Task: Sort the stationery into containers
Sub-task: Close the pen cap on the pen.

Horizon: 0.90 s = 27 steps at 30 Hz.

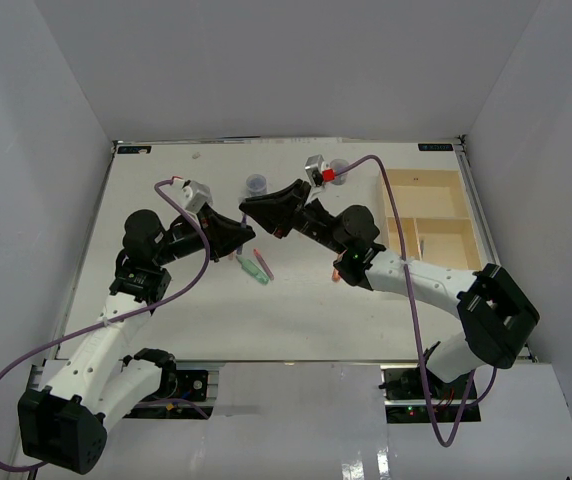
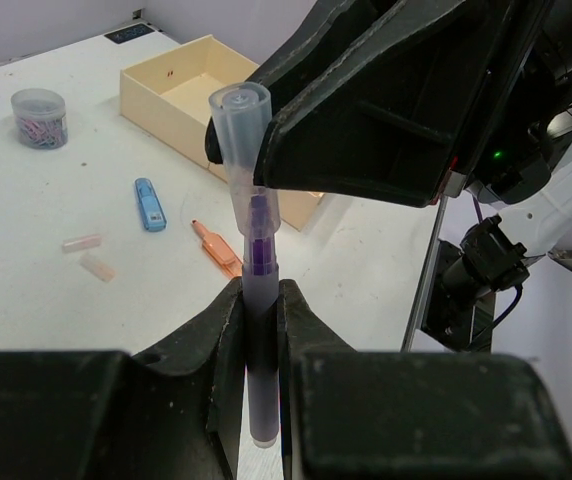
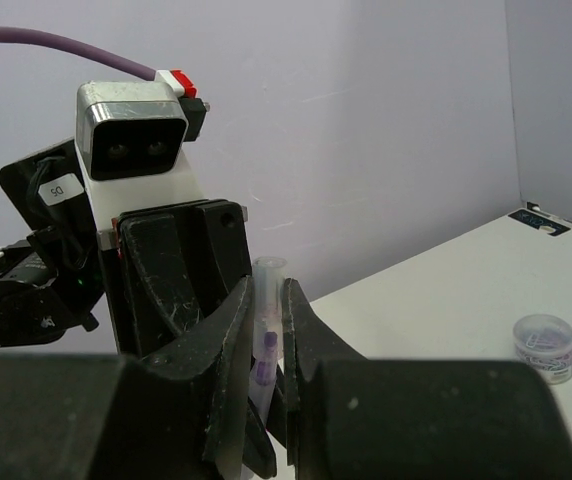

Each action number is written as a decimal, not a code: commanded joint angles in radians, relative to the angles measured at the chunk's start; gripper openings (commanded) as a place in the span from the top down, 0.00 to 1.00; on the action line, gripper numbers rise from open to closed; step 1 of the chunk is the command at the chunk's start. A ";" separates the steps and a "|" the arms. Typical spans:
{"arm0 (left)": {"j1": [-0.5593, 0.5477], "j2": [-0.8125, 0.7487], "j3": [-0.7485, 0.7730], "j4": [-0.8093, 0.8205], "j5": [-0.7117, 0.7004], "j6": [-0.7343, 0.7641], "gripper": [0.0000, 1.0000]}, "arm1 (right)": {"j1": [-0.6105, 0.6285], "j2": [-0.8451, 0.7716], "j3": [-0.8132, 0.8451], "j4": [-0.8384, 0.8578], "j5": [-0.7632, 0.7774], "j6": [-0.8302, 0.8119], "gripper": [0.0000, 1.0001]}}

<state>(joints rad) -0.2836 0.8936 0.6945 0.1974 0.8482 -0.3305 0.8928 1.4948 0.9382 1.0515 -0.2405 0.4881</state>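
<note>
A purple marker (image 2: 259,340) stands upright in my left gripper (image 2: 259,295), which is shut on its barrel. My right gripper (image 3: 268,300) is shut on the marker's clear cap (image 3: 269,275); the cap (image 2: 240,125) sits tilted over the purple tip. In the top view both grippers, left (image 1: 244,236) and right (image 1: 262,216), meet above the table's middle, and the marker is partly visible between them. The beige wooden tray (image 1: 392,215) stands at the right. A green pen (image 1: 252,271) and a pink pen (image 1: 264,264) lie below the grippers.
Round pots stand at the back (image 1: 256,184) (image 1: 339,168); one shows in the left wrist view (image 2: 39,117). A blue piece (image 2: 148,203), an orange pen (image 2: 216,247) and pink pieces (image 2: 81,242) lie near the tray (image 2: 156,110). White walls enclose the table.
</note>
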 commanded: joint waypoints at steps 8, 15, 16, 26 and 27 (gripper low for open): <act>-0.005 0.008 -0.018 0.184 0.035 -0.068 1.00 | 0.006 -0.001 -0.006 0.107 -0.019 0.035 0.90; -0.006 0.024 -0.029 0.310 0.037 -0.114 1.00 | 0.008 -0.016 -0.012 0.120 -0.025 0.041 0.83; -0.006 0.024 -0.027 0.327 0.037 -0.119 1.00 | 0.008 -0.018 -0.012 0.120 -0.025 0.041 0.83; -0.012 0.047 -0.001 0.378 0.011 -0.127 1.00 | 0.008 -0.041 -0.018 0.111 -0.026 0.029 0.78; -0.014 0.048 0.000 0.381 0.009 -0.127 1.00 | 0.008 -0.047 -0.019 0.105 -0.029 0.026 0.77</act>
<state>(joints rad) -0.2920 0.9409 0.6621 0.5159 0.8753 -0.4549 0.8925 1.4807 0.9337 1.1446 -0.2504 0.5236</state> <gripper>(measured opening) 0.243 0.226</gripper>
